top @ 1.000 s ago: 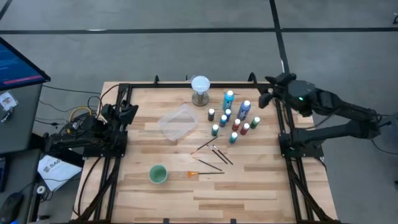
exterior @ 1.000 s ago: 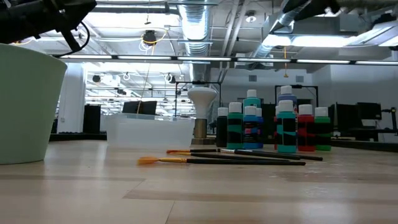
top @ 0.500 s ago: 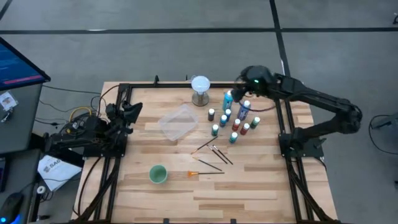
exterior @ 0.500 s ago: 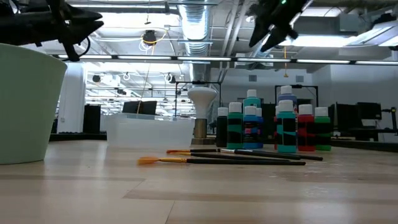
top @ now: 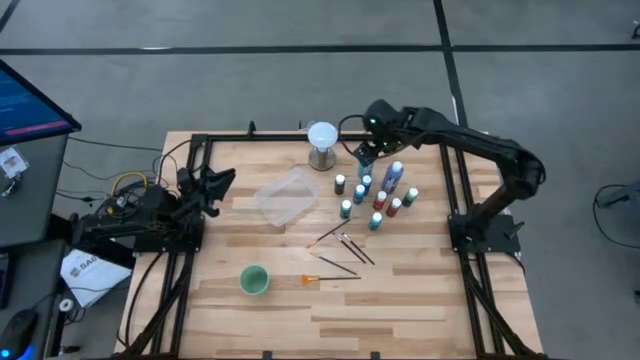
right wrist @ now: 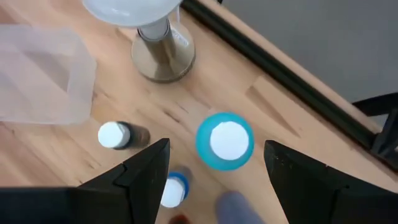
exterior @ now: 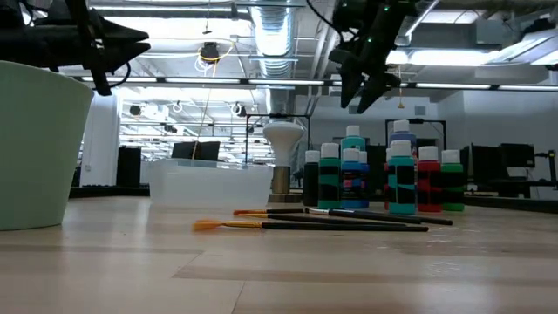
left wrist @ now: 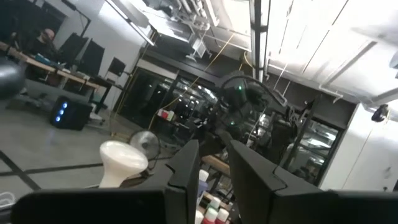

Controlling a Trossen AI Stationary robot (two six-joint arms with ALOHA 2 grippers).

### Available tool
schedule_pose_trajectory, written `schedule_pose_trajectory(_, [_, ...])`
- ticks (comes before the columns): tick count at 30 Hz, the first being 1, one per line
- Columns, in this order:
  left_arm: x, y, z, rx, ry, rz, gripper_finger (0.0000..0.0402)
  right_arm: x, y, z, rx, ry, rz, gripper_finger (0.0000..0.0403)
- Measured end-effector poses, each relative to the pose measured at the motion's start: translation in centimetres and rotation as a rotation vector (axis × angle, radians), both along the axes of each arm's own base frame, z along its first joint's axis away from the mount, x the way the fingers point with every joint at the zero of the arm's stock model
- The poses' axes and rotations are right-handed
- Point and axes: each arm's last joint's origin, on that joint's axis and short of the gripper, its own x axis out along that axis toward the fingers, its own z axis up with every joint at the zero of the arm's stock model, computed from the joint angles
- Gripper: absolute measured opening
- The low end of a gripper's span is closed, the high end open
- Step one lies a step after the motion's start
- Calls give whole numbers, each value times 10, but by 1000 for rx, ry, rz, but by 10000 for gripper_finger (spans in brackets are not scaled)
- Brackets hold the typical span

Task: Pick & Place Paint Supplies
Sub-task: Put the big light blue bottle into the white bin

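Several white-capped paint bottles (top: 378, 190) stand in a cluster at the table's far right. Nearer lie thin dark brushes (top: 343, 243), one orange-tipped (top: 311, 278). My right gripper (right wrist: 216, 146) hangs open, pointing steeply down, above the far end of the cluster. Between its fingers in the wrist view shows the white cap of a teal bottle (right wrist: 225, 140), well below them. In the low view the right gripper (exterior: 359, 103) is clear above the bottle tops. My left gripper (top: 222, 182) waits at the table's left edge, raised, its fingers a little apart with nothing between them.
A white globe on a metal stand (top: 322, 143) stands just left of the bottles. A clear plastic container (top: 288, 195) lies mid-table, and a green cup (top: 254, 280) sits nearer the front. A black frame rail (top: 300, 138) runs along the far edge.
My right gripper has swung from above the table's far right part toward the left, coming down over the far end of the bottle cluster and tipping to point downward, its fingers still open. My left gripper has parted its fingers a little and tipped lower.
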Motion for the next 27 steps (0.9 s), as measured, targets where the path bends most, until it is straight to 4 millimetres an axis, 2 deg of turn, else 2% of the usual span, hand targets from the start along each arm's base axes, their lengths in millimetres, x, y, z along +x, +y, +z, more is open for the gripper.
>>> schedule_pose_trajectory(17, [2,0,-4,-36,33,-12,74,8,-16,-23,70,122,-16,256])
schedule_pose_trajectory(27, [2,0,-4,-35,34,-11,74,5,-21,-21,63,109,-15,250])
